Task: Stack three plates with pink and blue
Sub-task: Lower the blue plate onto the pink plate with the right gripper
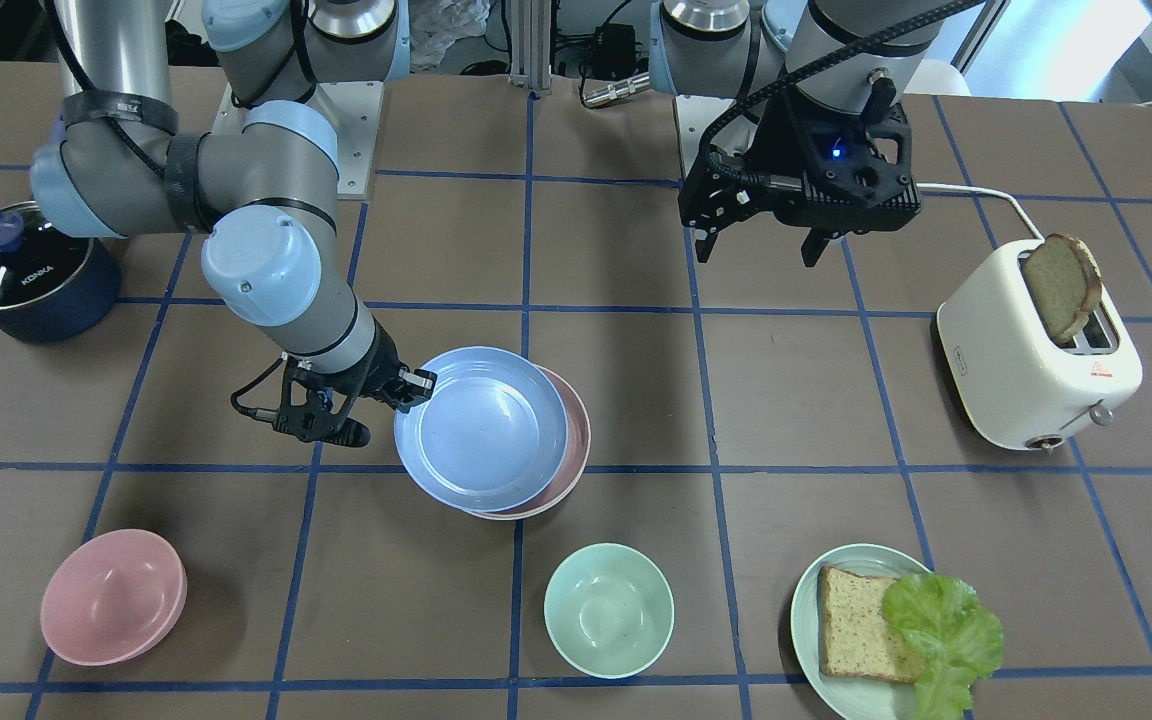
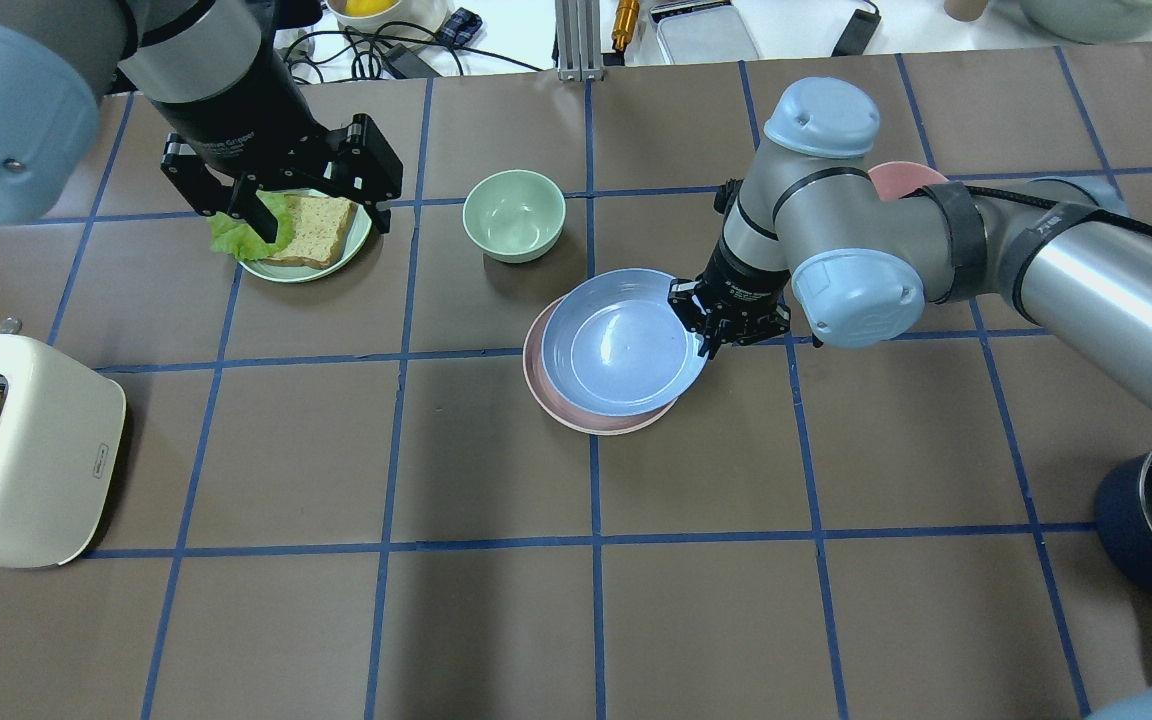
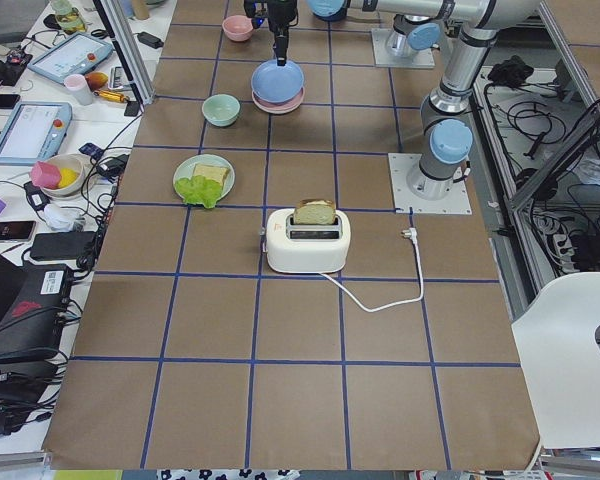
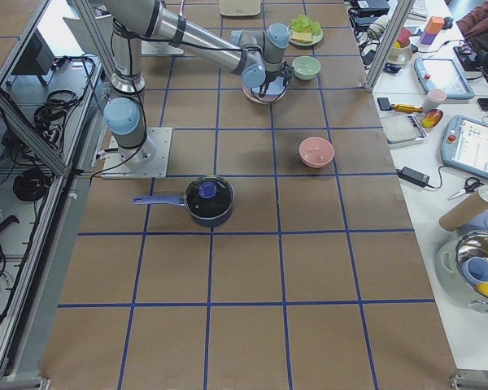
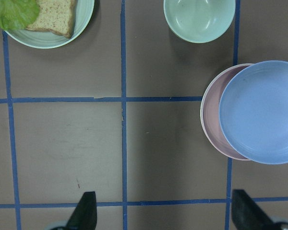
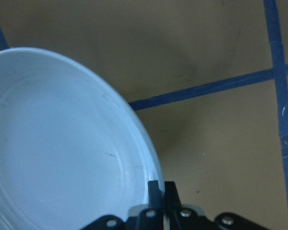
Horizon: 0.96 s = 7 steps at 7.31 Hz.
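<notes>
- My right gripper (image 1: 414, 385) is clamped on the rim of the blue plate (image 1: 481, 430); in the right wrist view its two fingers pinch the edge between them.
- The blue plate sits over the pink plate (image 1: 576, 440) near the middle of the table (image 1: 796, 400), shifted off-centre, so a crescent of pink shows on the side away from the gripper.
- I cannot tell whether the blue plate is resting on the pink one or held just above it.
- My left gripper (image 1: 756, 250) hangs above the table, well apart from the plates, jaws spread wide and holding nothing.
- Its wrist camera looks down on bare table, with the two plates off to one side.
- A mint bowl (image 1: 608, 610) stands near the plates on the operators' side, and a pink bowl (image 1: 113, 597) is further along on the right arm's side.
- A green plate (image 1: 811, 600) carries a bread slice and lettuce.
- A white toaster (image 1: 1026, 370) with bread sticking out is on the left arm's side, and a dark lidded pot (image 1: 31, 275) stands at the far right-arm end.
</notes>
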Each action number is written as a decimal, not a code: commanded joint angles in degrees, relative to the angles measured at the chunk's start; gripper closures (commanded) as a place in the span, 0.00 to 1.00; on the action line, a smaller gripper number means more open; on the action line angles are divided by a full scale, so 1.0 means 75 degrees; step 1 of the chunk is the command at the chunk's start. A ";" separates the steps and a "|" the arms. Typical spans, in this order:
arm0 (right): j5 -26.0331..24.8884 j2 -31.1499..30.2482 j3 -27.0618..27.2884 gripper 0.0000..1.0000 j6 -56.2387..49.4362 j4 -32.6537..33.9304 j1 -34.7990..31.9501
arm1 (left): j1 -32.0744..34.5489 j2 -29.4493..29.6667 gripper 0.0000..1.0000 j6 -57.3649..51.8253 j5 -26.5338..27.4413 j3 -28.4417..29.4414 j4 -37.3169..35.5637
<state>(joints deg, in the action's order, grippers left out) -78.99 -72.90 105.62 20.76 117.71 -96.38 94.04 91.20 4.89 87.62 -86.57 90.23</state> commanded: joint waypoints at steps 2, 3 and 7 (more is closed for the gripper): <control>0.0079 0.0029 0.0038 1.00 0.0104 0.0055 -0.0075 | 0.0000 -0.0008 0.00 0.0005 0.0000 0.0000 0.0004; 0.0079 0.0052 0.0038 1.00 0.0104 0.0055 -0.0122 | 0.0000 -0.0008 0.00 0.0005 0.0000 0.0000 0.0004; 0.0254 0.0099 0.0027 1.00 0.0104 0.0055 -0.0169 | 0.0000 -0.0008 0.00 0.0005 0.0000 0.0000 -0.0007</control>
<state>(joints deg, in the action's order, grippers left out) -77.71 -72.25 105.87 21.51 118.12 -97.61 94.04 91.14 4.92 87.63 -86.57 90.18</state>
